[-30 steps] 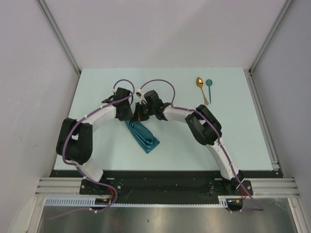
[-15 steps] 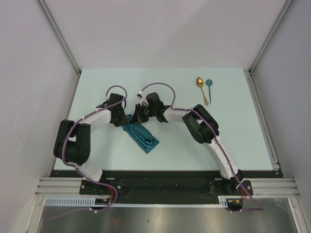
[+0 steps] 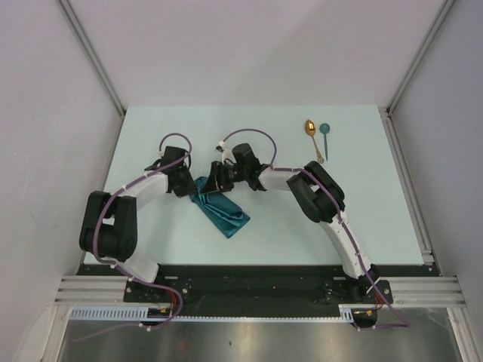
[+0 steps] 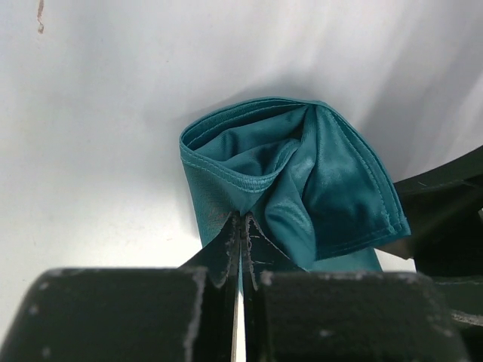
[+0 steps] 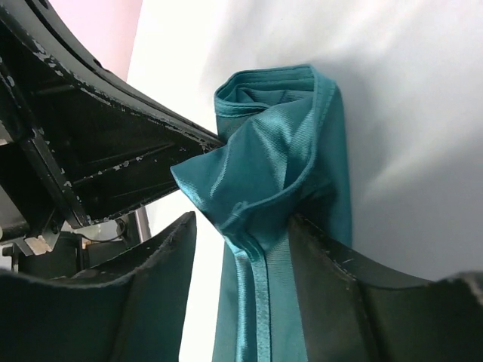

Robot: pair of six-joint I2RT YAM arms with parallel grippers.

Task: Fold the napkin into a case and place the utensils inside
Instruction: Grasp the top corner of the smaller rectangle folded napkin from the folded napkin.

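The teal napkin (image 3: 223,210) lies folded into a narrow case near the table's middle, running diagonally toward the front. Its far end stands open like a mouth (image 4: 256,143). My left gripper (image 4: 241,220) is shut on the left lip of that mouth (image 3: 189,185). My right gripper (image 5: 241,226) stands open around the right lip; the cloth (image 5: 290,151) brushes its right finger (image 5: 339,279). In the top view the right gripper (image 3: 216,181) sits just right of the left one. The utensils, a gold spoon (image 3: 312,136) and a teal spoon (image 3: 324,136), lie side by side at the far right, apart from both grippers.
Both arms curve in from the near edge and meet over the napkin's far end. The left gripper's black body (image 5: 106,143) fills the upper left of the right wrist view. Metal rails (image 3: 407,173) edge the table on the right and front.
My right gripper has opened and let go of the cloth. The left gripper, still pinching the napkin, has drawn to the left, spreading the far end into an open mouth.
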